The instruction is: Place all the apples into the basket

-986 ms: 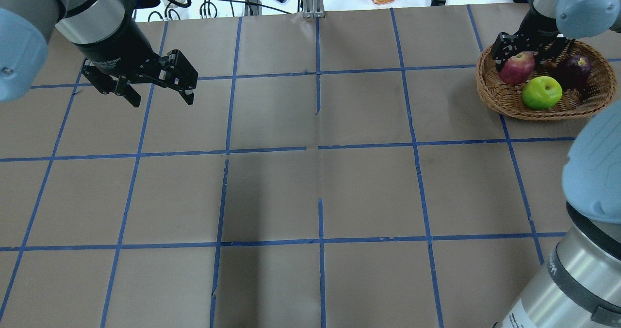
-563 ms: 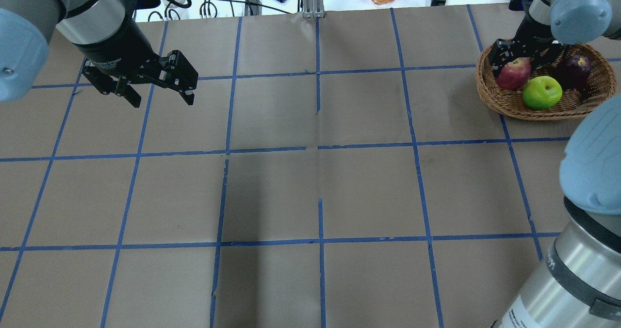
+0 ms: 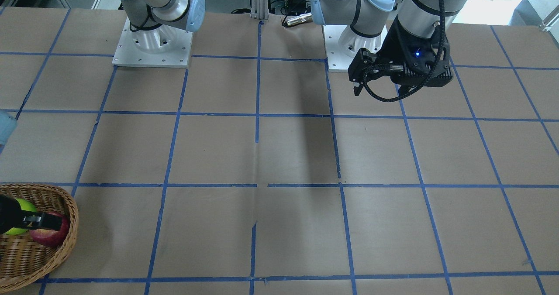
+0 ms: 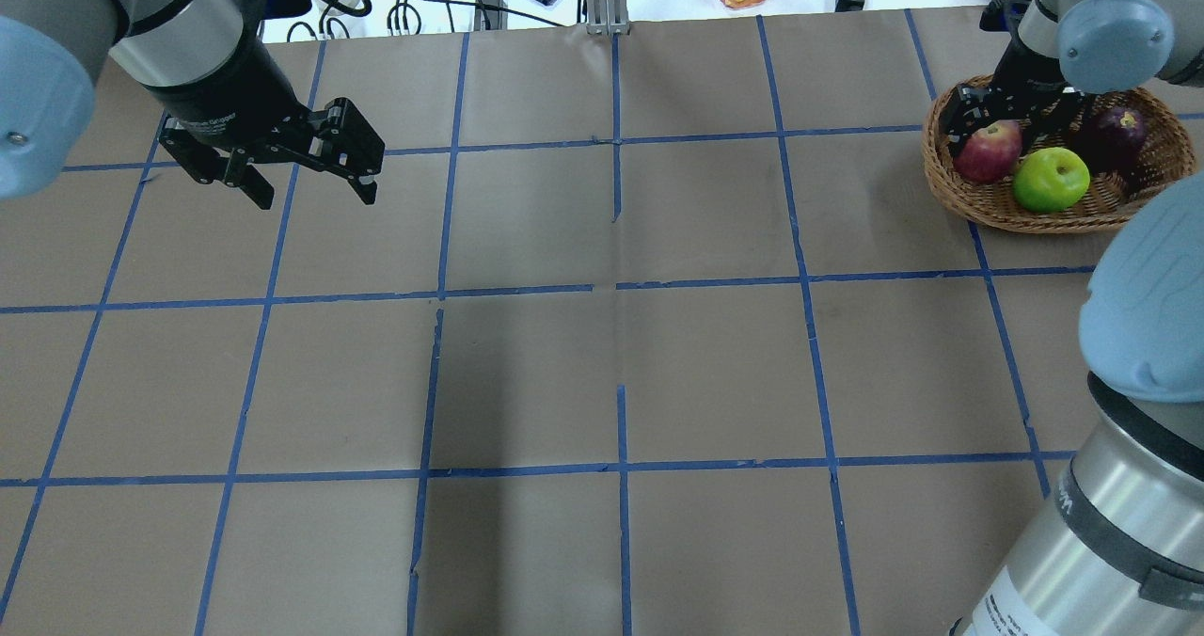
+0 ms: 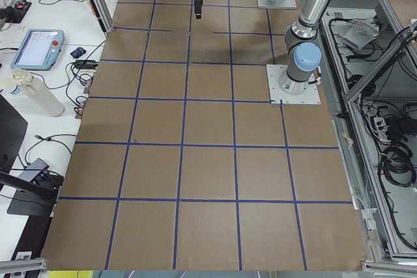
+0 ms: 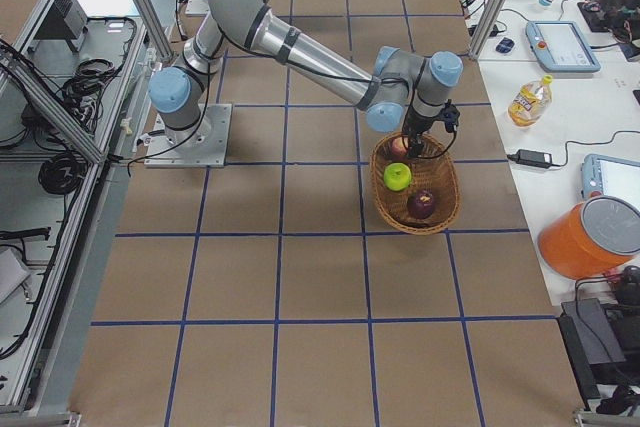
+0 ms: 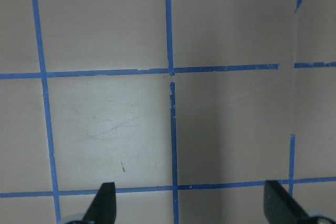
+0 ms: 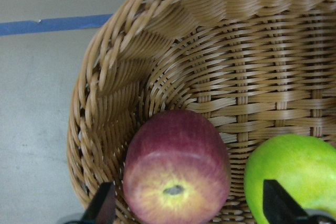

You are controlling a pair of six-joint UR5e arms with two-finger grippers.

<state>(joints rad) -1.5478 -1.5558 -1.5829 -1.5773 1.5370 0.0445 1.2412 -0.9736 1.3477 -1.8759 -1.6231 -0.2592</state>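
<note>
— When the overhead view is consulted, what is found in the wicker basket [image 4: 1044,222]?
— Set at 2 o'clock on the table [image 4: 715,363], it is filled with a red apple [image 4: 988,151] at its 9 o'clock, a green apple [image 4: 1051,180] at 6 and a maroon apple [image 4: 1115,133] at 2. The right gripper [image 4: 1008,114] is poised over the red apple, jaws spread wide, nothing gripped. The left gripper [image 4: 312,189], at 10 o'clock, is spread and empty.
— And the right wrist view?
— The red apple is seen between the jaws, untouched.
</note>
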